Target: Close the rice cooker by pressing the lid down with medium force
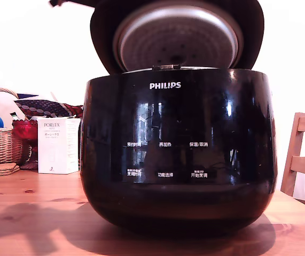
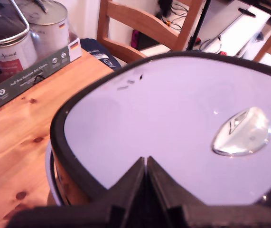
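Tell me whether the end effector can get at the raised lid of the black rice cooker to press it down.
Probably yes. The end effector, fingertips together, sits right at the glossy outer face of the round black lid, with nothing between them. The exterior view shows the lid propped open above the glossy black Philips rice cooker.

- The rice cooker (image 1: 178,154) in front of you has a glossy black shell, smooth as plastic, mirroring the room around its white print.
- The lid (image 1: 178,37) shows you a dimpled, silvery metal inner plate with a dull sheen; in the wrist view its outer face (image 2: 173,128) is smooth and so shiny that it reflects pale light.
- The gripper (image 2: 146,164) looks like matt black plastic.
- The table (image 1: 29,213) is knotty wood with a smooth, warm finish.
- The chair (image 1: 304,154) is plain wood.
- The basket (image 1: 0,141) is rough woven wicker.
- The white box (image 1: 59,145) looks like matt printed card.
- The pots (image 2: 12,42) are shiny metal.
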Robot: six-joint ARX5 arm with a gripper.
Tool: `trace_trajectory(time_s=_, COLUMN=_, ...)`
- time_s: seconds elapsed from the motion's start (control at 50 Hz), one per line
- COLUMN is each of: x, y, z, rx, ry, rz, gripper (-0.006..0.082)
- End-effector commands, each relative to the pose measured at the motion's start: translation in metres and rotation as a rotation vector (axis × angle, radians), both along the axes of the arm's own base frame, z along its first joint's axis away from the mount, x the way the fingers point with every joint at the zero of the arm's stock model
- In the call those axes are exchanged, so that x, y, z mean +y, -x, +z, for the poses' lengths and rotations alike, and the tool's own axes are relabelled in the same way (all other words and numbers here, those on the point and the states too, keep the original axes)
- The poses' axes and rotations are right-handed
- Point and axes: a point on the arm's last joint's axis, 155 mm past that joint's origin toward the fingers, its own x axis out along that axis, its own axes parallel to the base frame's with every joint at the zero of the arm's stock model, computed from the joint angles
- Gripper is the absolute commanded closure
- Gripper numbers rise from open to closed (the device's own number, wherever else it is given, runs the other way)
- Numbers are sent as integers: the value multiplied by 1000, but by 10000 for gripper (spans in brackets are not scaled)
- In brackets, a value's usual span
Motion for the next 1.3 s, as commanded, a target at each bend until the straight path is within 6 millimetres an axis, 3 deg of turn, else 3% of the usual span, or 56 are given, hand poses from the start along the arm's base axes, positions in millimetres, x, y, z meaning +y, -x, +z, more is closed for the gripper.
trace_trajectory(time_s=0.0, x=-2, y=7, z=-23, rx=14, ry=-18, rz=-8, gripper=788)
trace_trajectory(time_s=0.7, x=-5, y=38, z=-84, rx=-128, ry=-29, rz=1, gripper=788)
trace_trajectory(time_s=0.98, x=9, y=52, z=-137, rx=-42, ry=-111, rz=9, gripper=788)
trace_trajectory(time_s=1.28, x=7, y=65, z=-156, rx=-1, ry=-137, rz=-25, gripper=788)
